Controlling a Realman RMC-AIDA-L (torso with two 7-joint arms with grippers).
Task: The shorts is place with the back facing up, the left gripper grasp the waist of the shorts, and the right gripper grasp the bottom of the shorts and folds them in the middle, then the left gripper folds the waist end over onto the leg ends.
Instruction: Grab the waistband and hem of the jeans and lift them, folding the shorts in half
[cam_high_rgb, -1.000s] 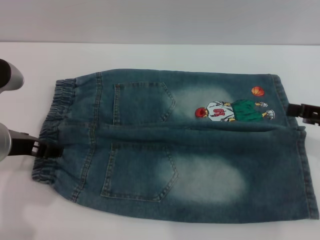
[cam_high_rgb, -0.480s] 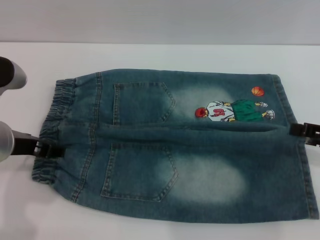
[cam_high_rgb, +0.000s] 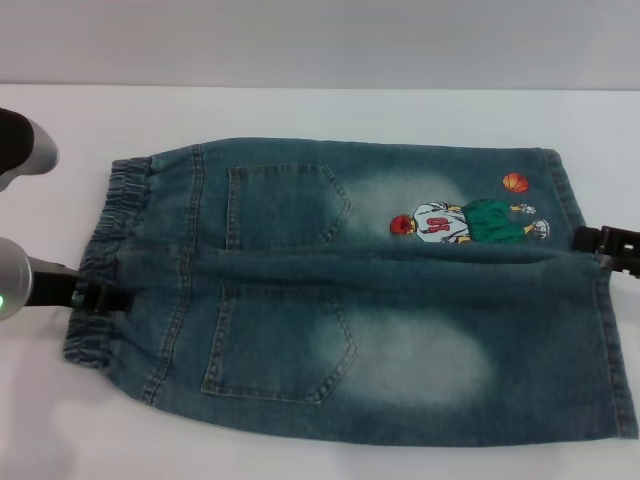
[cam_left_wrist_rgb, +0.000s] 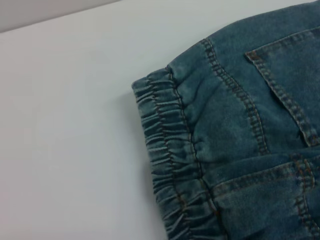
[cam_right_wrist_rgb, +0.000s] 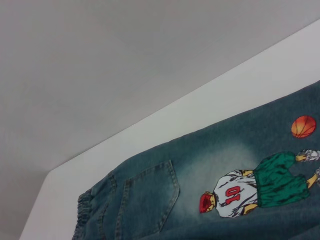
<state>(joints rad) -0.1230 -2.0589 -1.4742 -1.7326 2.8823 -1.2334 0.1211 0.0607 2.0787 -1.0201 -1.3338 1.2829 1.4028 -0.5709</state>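
Denim shorts (cam_high_rgb: 350, 290) lie flat, back up, mid-bench; the left gripper (cam_high_rgb: 95, 297) has crept onto the waistband, the right gripper (cam_high_rgb: 605, 245) to the leg hems (cam_high_rgb: 600, 300), jaw openings unclear, neither lifting yet.

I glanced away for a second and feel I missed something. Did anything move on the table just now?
Only slightly. The left pincer has crept inward along the elastic waistband, and its green light now shows. The right pincer dipped along the leg ends, then slid a little further onto the hem. The shorts lie flat, back up, just as before; nothing has been lifted yet.
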